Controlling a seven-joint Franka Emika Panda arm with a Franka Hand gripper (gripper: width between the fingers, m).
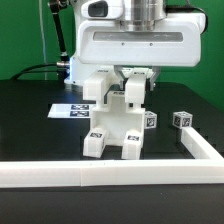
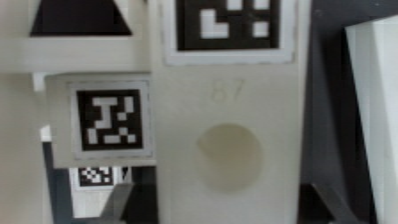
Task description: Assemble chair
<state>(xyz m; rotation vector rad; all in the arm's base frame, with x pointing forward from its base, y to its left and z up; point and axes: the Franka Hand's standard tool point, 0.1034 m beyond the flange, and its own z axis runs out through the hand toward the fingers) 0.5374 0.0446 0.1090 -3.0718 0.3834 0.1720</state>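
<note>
In the centre of the frame, the gripper [image 1: 134, 74] clamps narrowly on the white chair [image 1: 118, 120]. A tagged cube [image 1: 181, 119] sits at right.

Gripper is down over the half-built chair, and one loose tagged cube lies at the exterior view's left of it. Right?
Wrong side: the exterior view shows the loose tagged cube at the right of the half-built chair, not the left. The gripper is down over the chair, as said.
</note>
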